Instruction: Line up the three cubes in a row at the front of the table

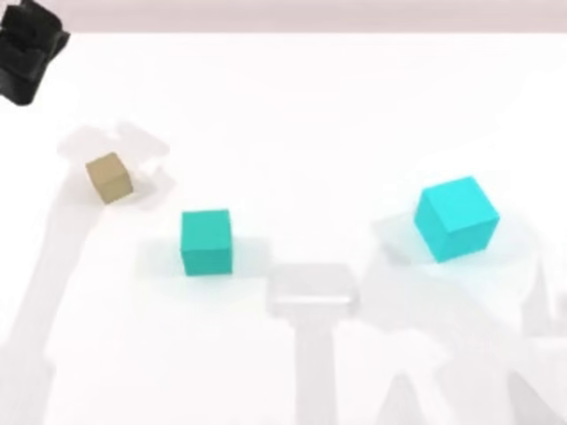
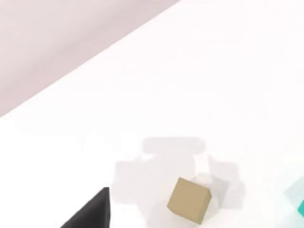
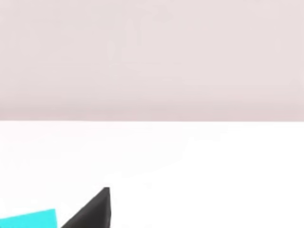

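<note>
Three cubes rest apart on the white table. The small tan-brown cube lies at the left, also in the left wrist view. Right of it and nearer the front is the teal cube. The larger cyan cube is at the right, and its edge shows in the right wrist view. My left gripper is a dark shape at the far left corner, clear of the tan-brown cube and holding nothing. Only a dark tip of my right gripper shows, beside the cyan cube.
A pale pinkish strip runs along the table's far edge. Grey shadows of the arms fall across the front half of the table. A sliver of teal shows at the left wrist view's edge.
</note>
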You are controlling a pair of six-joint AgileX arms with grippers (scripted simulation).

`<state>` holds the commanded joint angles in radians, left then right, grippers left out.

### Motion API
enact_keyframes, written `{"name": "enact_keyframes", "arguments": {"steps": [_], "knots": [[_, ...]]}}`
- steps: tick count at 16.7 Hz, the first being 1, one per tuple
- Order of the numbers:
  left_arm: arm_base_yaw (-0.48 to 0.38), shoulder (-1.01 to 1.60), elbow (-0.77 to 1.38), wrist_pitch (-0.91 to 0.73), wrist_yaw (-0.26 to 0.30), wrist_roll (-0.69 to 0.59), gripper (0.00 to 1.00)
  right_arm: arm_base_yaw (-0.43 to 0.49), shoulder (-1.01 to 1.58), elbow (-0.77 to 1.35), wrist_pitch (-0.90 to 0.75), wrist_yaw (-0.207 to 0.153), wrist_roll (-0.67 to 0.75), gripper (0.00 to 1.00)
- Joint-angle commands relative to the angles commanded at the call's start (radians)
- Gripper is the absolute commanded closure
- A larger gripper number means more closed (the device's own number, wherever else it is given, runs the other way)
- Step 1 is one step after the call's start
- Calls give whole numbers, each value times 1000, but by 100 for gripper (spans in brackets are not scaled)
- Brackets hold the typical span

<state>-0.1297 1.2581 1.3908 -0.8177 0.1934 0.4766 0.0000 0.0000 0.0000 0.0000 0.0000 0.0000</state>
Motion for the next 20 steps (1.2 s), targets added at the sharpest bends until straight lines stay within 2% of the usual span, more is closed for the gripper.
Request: {"name": "enact_keyframes", "arguments": {"steps": [5, 11, 16, 20], "knots": [[-20, 468, 355, -262, -22, 164, 0, 0, 0, 0, 0, 0, 0, 0], [-16, 892, 631, -455, -105, 312, 0, 0, 0, 0, 0, 0, 0, 0], [-4, 1079, 729, -515, -173, 380, 0, 0, 0, 0, 0, 0, 0, 0], [-1, 1113, 749, -522, -189, 393, 0, 0, 0, 0, 0, 0, 0, 0]]}}
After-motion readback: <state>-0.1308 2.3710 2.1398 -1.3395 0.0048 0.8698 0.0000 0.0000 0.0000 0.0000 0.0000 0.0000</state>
